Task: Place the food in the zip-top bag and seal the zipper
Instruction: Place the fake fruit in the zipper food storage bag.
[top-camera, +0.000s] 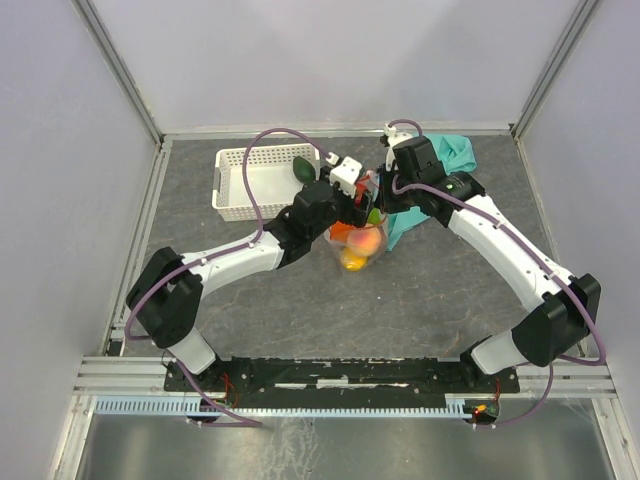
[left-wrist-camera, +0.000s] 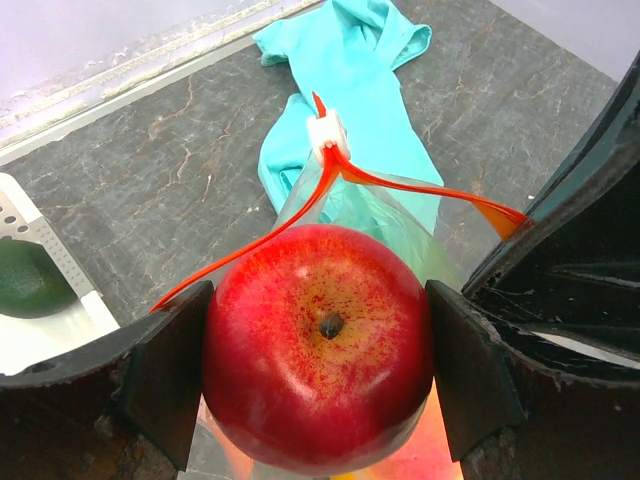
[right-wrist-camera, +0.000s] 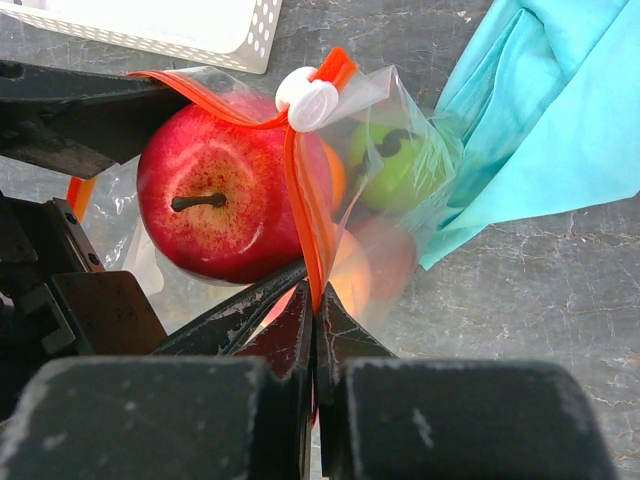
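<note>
My left gripper is shut on a red apple and holds it at the open mouth of the clear zip-top bag. The apple also shows in the right wrist view. My right gripper is shut on the bag's red-orange zipper strip, holding the mouth up; the white slider sits at its far end. Inside the bag I see a green fruit, a peach-pink one and orange and yellow ones. A dark green fruit lies in the white basket.
A teal cloth lies behind and to the right of the bag, also in the left wrist view. The white basket stands at the back left. Grey walls enclose the table on three sides.
</note>
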